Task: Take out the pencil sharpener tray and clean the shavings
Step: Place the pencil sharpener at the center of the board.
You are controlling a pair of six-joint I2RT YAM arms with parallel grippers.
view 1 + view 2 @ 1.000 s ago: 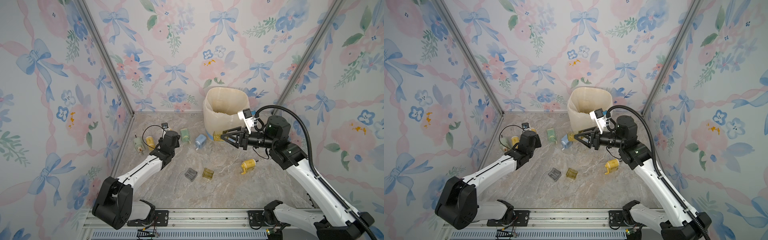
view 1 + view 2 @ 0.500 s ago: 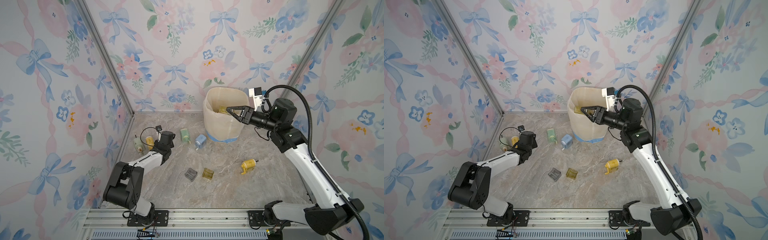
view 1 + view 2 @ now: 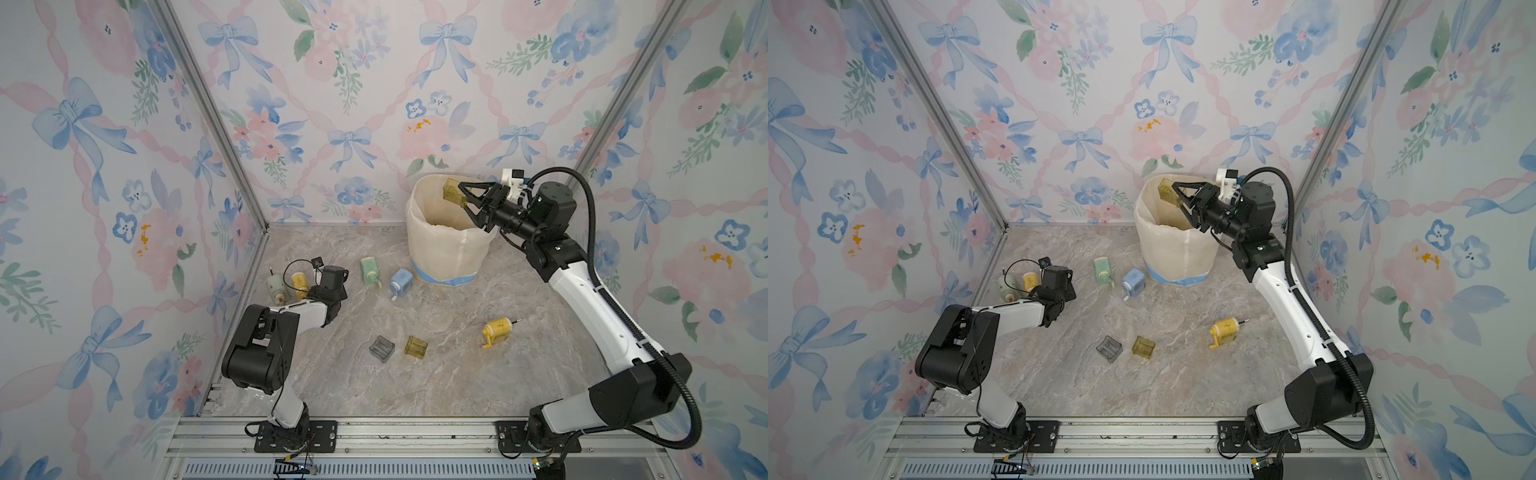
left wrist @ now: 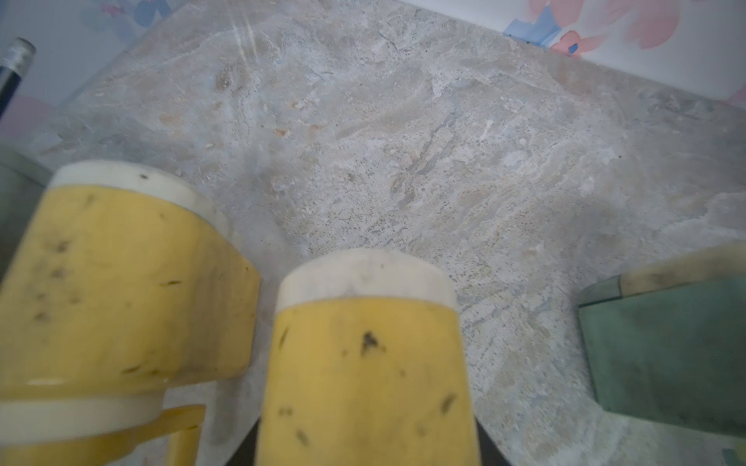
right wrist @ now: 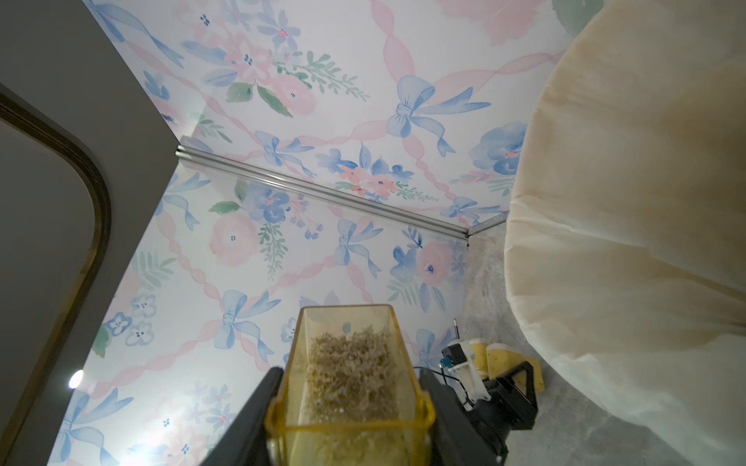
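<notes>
Right fingers (image 5: 246,427) grip the shavings-filled tray (image 5: 347,363) at the bin's (image 3: 440,249) rim; left fingers (image 4: 244,454) clamp a yellow sharpener (image 4: 363,363).

Walls (image 3: 353,104) pale with pink flowers, blue bows and pink ribbon lattice, table (image 3: 415,382) grey-beige marble, bin (image 3: 440,253) cream with blue base band, raised tray (image 3: 452,192) clear yellow, shavings (image 5: 351,375) tan, yellow sharpener (image 4: 363,355) black-flecked with white cap, blue sharpener (image 3: 400,281), green sharpener (image 3: 369,270), grey tray (image 3: 381,348), arms (image 3: 582,291) white and black.

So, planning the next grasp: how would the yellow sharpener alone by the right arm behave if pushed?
The lone yellow sharpener lies on its rounded side, so it may roll; its crank would probably stop that. It looks like hard plastic, likely stiff.
</notes>
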